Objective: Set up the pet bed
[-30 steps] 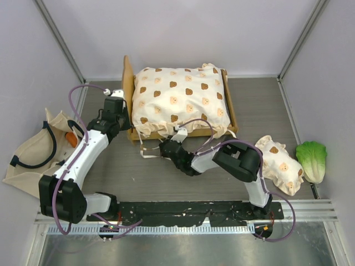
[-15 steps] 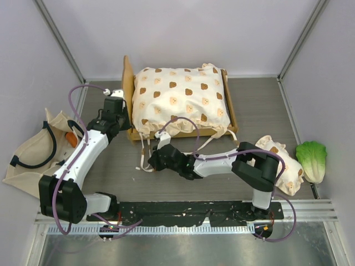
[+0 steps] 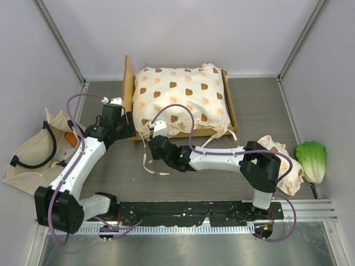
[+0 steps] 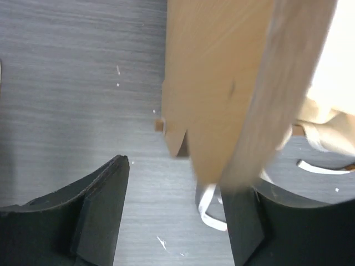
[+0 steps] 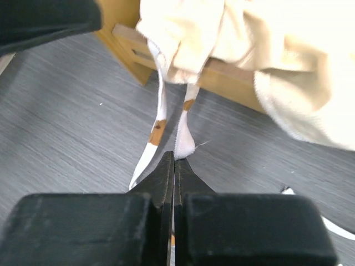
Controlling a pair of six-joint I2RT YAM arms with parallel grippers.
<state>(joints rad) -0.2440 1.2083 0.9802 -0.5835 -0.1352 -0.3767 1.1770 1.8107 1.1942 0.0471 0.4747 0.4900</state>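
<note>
Top external view has the pet bed (image 3: 128, 88) at the far middle of the surface (image 3: 260, 100), with its bear-print cushion (image 3: 180, 100) heaped on the frame. The left hand (image 3: 126, 129) is at the near corner of the headboard (image 4: 222, 83). Its fingers (image 4: 105, 205) are spread wide, with the wood between them and unclamped. The right hand (image 5: 175, 160) is just in front of the bed's near rail, pinched shut on a cushion tie (image 5: 186, 138) that hangs from the cushion's corner.

The risk I see is in that tie. Since nothing grips the frame, a pull could slide the whole bed toward the arms or drag the cushion off its base. The pinch also catches only a thin stretch partway along the strap, which may slip free.
</note>
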